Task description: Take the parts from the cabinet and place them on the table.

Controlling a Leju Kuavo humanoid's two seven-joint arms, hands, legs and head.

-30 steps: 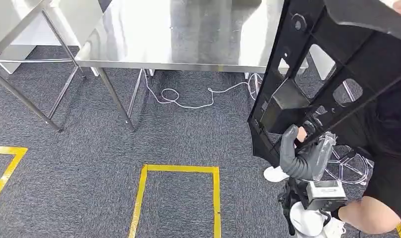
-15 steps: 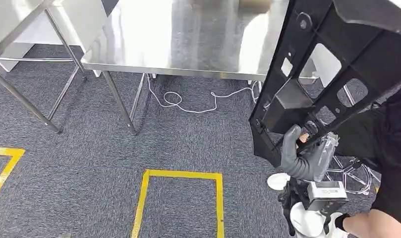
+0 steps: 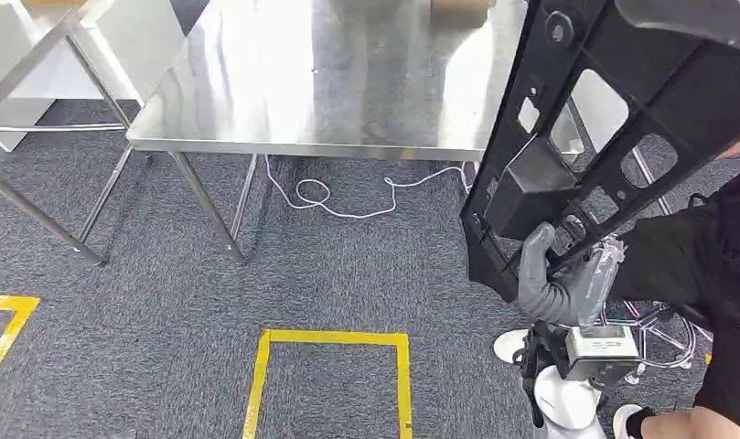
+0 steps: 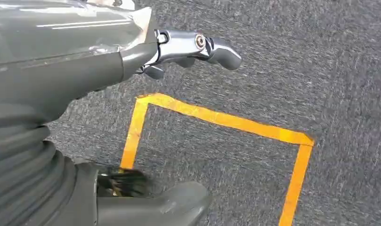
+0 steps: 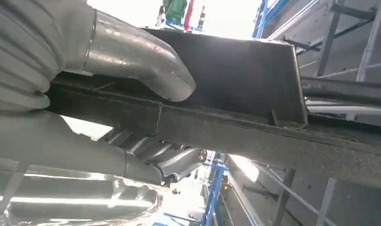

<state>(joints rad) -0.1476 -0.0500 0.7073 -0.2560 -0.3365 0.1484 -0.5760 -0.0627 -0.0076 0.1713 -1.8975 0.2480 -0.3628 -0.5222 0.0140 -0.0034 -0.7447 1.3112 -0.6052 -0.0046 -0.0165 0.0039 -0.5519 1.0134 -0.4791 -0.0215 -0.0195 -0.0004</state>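
A large black plastic part (image 3: 613, 119), a flat frame with several cut-outs, stands tilted at the right of the head view. My right hand (image 3: 558, 279) grips its lower edge. In the right wrist view the thumb (image 5: 141, 56) lies over the part's black rim (image 5: 235, 70) and the fingers (image 5: 165, 160) curl under it. The steel table (image 3: 329, 82) stands ahead and to the left of the part. My left hand (image 4: 132, 117) hangs over the carpet with thumb and fingers apart, holding nothing.
A person in black (image 3: 713, 256) is close at the right, behind the part. A second steel table (image 3: 37, 55) stands at the left. A white cable (image 3: 348, 197) lies under the table. Yellow tape (image 3: 329, 338) marks a square on the grey carpet. A cardboard box (image 3: 457, 11) sits on the table's far side.
The whole view has shifted, so the camera moved; the table now sits lower and larger in the picture. My right hand keeps its grip on the black part. The person's legs moved right.
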